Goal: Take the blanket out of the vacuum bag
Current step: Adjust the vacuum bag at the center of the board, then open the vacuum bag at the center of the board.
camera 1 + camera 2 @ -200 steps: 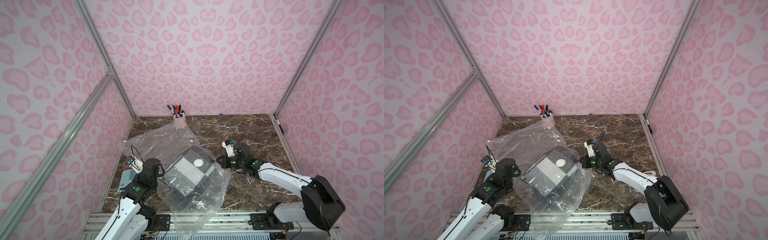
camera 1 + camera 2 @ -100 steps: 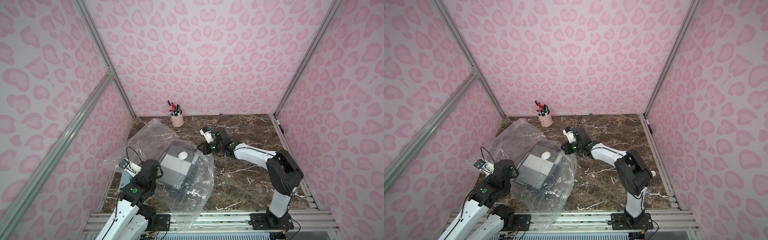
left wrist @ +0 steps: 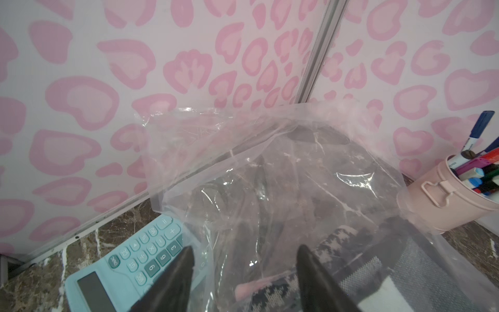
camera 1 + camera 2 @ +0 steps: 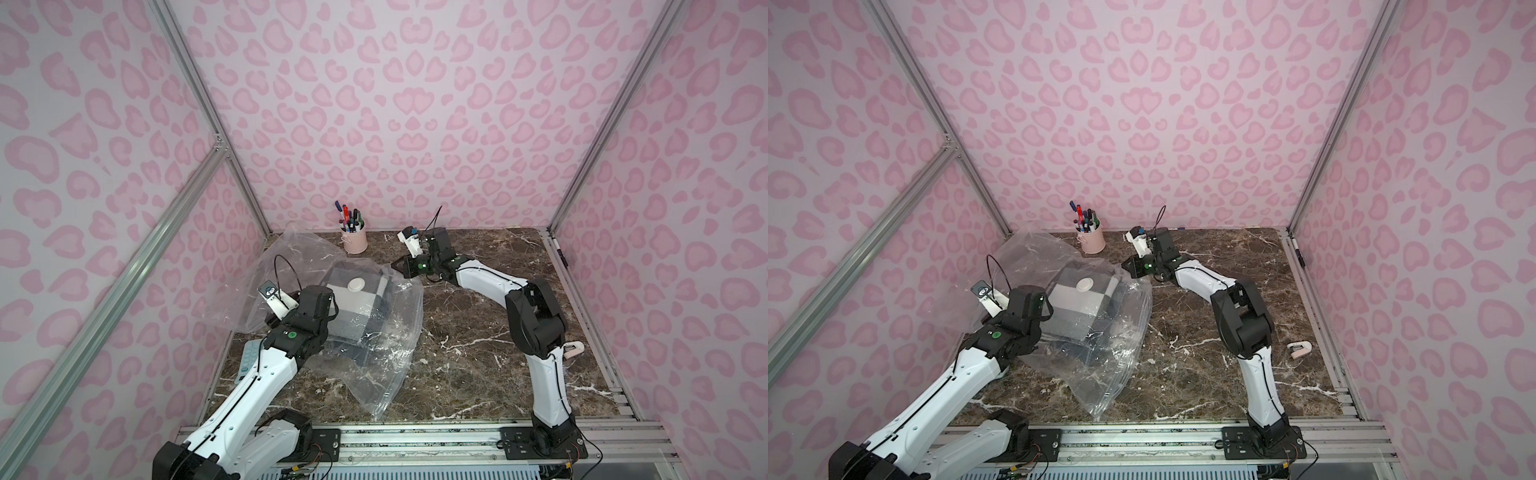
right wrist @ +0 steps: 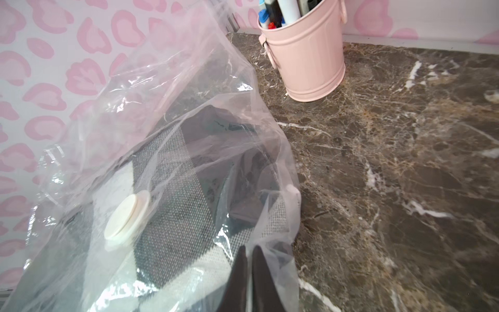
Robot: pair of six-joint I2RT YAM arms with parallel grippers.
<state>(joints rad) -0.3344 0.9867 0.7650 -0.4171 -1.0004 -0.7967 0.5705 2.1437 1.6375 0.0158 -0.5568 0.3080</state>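
Two grippers of mine meet the vacuum bag [image 4: 386,332] from opposite sides.

Left: my left gripper [image 3: 244,251] stands open, its black fingers [image 3: 178,272] well apart and closed on nothing. In the left wrist view the bag's clear film lies crumpled between them and just ahead of them.

Right: my right gripper [image 5: 249,250] is nearly closed, with only a thin slit between its fingers. A fold of the bag's film runs into that slit, so I hold the bag by its back right edge. A small white clip [image 5: 293,193] sits on that edge just beyond the fingertips.

The blanket [image 4: 347,309], grey with paler checks, lies folded inside the bag, covered by film on every side that shows. The round white valve disc [image 4: 356,284] rests on top of it.

In both top views the bag sprawls over the left half of the marble table [image 4: 478,353]. One loose corner reaches toward the front rail and another rises against the left wall.

A pale blue calculator [image 3: 129,270] lies beside my left fingers, its edge meeting the bag. A pink pail of markers [image 4: 354,243] stands at the back wall, just behind the bag and near my right wrist.
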